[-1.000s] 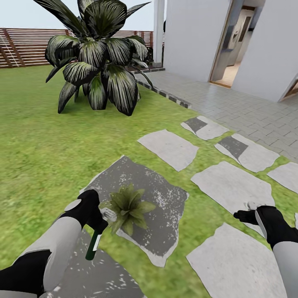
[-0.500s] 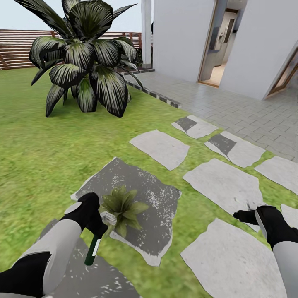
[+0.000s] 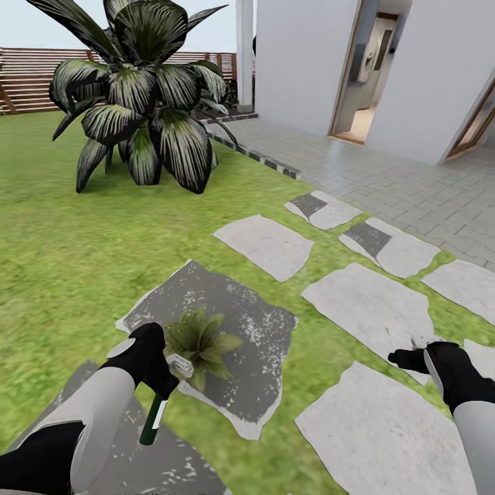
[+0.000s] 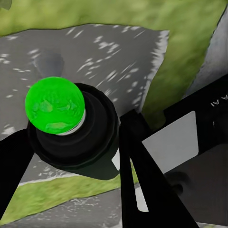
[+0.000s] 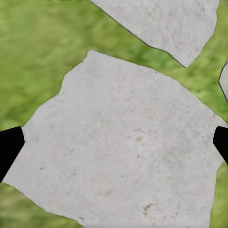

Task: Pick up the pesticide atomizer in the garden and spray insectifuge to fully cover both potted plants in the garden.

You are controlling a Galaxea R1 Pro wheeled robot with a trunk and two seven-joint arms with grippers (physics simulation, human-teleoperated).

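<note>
Green-capped and black-bodied, the pesticide atomizer (image 3: pixel 154 416) is already picked up: the left pincer (image 3: pixel 162 375) is clenched around it at the lower left of the head frame, the bottle hanging tilted below the grip, and in the left wrist view its green dot (image 4: pixel 55 105) sits between the dark fingers (image 4: pixel 142 185). Just beside that pincer, a little right of it, one potted plant (image 3: pixel 199 342) stands on a dark mottled stepping stone (image 3: pixel 240 323), so the pick-up looks done and the spraying of this first rosette is the step in hand; a faint mist can be made out just beyond the green tip, but how much of it is covered I cannot tell. One potted plant is in sight, and the second remains to be reached. The right pincer (image 3: pixel 412 356) hangs at the lower right with nothing in it, its tips spread wide over a pale stone (image 5: pixel 123 142). Counted: one atomizer, one small rosette, one large striped agave (image 3: pixel 141 96) at the upper left, and seven pale stones.
</note>
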